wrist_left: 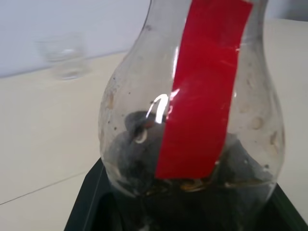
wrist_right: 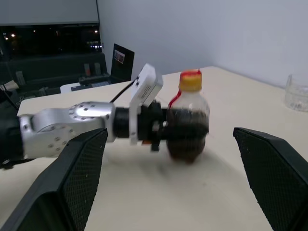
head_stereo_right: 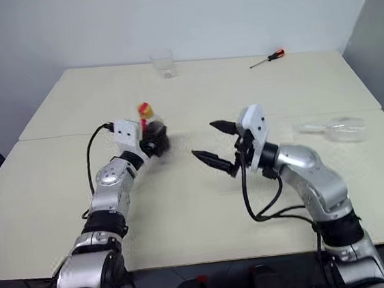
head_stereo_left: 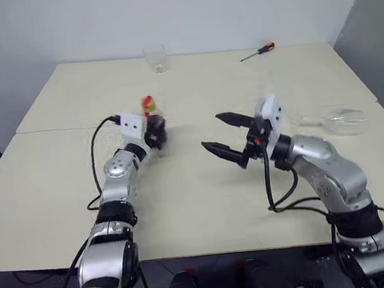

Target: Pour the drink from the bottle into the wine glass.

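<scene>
Nearest me, my right gripper (head_stereo_left: 224, 139) hangs above the cream counter (head_stereo_left: 198, 205) with its jaws spread wide and nothing between them, pointing across toward my left side. In the right wrist view its two black fingers (wrist_right: 79, 173) stand well apart, framing the bottle from the side.

A little further out on my left, the left gripper (wrist_right: 156, 126) has its jaws closed on the round body of the bottle (wrist_right: 187, 122), which stands upright with its yellowish top and a strip of red at the neck. The drink (wrist_right: 186, 137) fills only the lower part of the bottle, dark brown. I cannot tell whether the bottle's base rests on the counter or sits just off it.

Out to my right, the wine glass (head_stereo_left: 337, 120) lies on its side on the counter, well apart from both grippers.

At the far edge I see a short clear tumbler (head_stereo_left: 156, 58), and to its right a screwdriver (head_stereo_left: 258, 52) with a red handle.
</scene>
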Tool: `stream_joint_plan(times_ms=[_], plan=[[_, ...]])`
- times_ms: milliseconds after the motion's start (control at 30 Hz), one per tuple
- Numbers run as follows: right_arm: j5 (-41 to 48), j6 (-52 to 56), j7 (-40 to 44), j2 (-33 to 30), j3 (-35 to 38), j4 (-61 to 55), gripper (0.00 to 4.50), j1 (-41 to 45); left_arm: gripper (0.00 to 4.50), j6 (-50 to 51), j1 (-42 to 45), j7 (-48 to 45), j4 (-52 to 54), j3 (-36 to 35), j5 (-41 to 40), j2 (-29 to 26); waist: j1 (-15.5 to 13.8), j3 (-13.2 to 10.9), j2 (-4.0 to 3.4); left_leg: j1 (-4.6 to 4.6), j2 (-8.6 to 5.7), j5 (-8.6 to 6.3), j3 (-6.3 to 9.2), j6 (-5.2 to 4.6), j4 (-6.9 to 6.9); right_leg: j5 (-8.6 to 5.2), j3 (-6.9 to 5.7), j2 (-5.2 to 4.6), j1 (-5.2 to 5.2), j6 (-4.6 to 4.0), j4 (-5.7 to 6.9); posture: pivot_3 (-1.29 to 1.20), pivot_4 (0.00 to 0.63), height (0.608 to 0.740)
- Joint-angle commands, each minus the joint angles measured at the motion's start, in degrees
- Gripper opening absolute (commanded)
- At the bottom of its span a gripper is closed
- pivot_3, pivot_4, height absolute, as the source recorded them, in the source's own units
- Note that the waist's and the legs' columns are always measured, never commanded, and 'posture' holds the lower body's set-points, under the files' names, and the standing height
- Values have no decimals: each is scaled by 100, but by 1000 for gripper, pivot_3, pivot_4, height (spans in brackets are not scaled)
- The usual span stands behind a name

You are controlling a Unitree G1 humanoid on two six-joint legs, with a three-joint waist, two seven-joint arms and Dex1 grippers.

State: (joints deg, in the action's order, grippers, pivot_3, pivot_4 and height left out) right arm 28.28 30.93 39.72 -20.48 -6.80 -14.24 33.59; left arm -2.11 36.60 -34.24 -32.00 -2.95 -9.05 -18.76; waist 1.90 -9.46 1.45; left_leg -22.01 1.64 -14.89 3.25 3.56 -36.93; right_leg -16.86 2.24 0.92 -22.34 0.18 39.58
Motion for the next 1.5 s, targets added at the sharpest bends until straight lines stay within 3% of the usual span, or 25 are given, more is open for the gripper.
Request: stream_joint_plan(times_ms=[33,167,300,600,1500], plan=[[122,144,155,98,61,292,4500,622,1863,1020,-248,-813,1693,252,-589,-218,11,-8,-5,0,5,0,-1,0,1,0,4,0,-2,-1,1,0,150,740],[141,219,328,220,62,722,4500,1100,1863,1966,-534,-1236,2781,442,-1018,-341,-2,-12,-7,-2,5,-1,4,-1,2,-2,2,-1,-5,-4,6,0,150,740],[156,291,485,301,85,946,4500,1330,1863,2336,-648,-1342,3172,503,-1125,-369,-4,-12,-6,-1,0,-1,0,-3,-3,-2,6,-2,-3,-3,8,0,150,740],[91,368,563,300,117,969,4500,1352,1815,2287,-667,-1136,3046,323,-1154,-185,-9,-14,-7,-3,2,-1,1,-3,-1,-2,5,-4,-4,-3,3,0,150,740],[342,1117,819,685,77,1449,4500,1790,1746,2410,-445,-1840,2965,507,-1210,-315,-6,-22,-10,-5,2,-2,1,-4,2,-2,4,-4,-5,-3,-1,0,150,740]])
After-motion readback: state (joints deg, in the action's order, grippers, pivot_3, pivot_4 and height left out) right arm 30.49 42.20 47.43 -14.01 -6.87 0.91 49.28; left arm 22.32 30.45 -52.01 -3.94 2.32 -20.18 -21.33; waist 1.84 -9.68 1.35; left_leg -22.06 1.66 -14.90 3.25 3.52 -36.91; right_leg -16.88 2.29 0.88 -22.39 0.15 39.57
